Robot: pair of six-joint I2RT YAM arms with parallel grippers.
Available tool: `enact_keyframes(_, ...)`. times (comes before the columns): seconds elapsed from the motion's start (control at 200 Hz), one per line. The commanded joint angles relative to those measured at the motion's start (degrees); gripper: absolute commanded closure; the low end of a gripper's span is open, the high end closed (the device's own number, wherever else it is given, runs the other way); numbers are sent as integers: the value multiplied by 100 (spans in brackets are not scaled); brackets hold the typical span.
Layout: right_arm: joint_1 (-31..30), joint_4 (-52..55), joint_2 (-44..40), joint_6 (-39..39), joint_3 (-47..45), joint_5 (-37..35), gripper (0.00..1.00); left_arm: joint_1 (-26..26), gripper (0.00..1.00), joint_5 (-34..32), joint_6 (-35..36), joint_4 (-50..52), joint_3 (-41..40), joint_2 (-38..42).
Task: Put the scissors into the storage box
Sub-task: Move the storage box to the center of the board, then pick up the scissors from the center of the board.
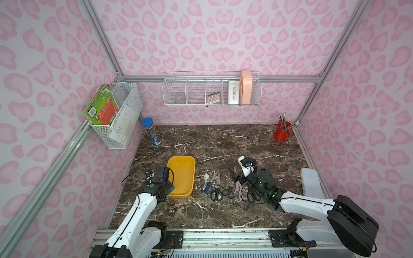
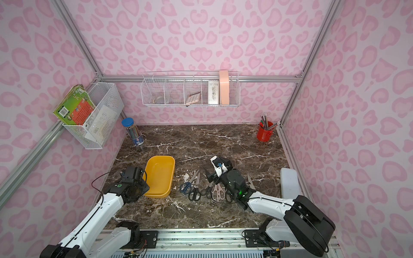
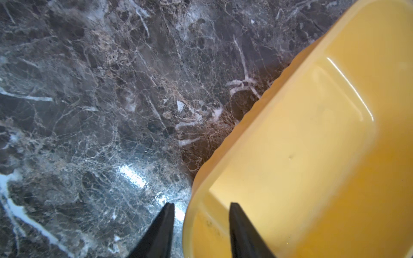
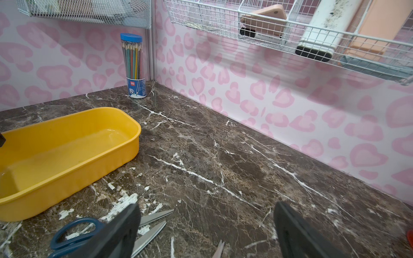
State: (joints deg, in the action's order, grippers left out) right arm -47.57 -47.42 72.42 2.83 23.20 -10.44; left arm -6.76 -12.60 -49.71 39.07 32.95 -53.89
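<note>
The scissors lie in a loose row on the marble surface, handles toward the robot. They sit between the yellow box and a pale grey case, all of them outside the box. The left claw stands partly parted astride the box's wall on the side away from the scissors (one finger over the surface, its twin over the box floor), pinching nothing. The right claw hangs low over the row, spread wide with nothing between its fingers. In its wrist view the blue-handled pair lies just beside one finger, blades pointing away from the robot. In both top views the right arm partly covers a few pairs.
</note>
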Motion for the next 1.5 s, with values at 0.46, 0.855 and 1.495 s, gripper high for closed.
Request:
enact_keyframes(0.46,-2,782,-414,-201,-90,-12,3,-2131,57,-470,2219,664,2115,1)
enact_keyframes(0.855,-215,2557,-2685,-894,-1277,484,4,-4019,57,1141,2292,-727,2203,-2425)
enact_keyframes(1.495,-338,2121,-3149,-672,-1772,834,5,-3840,60,680,2041,87,2744,-3930)
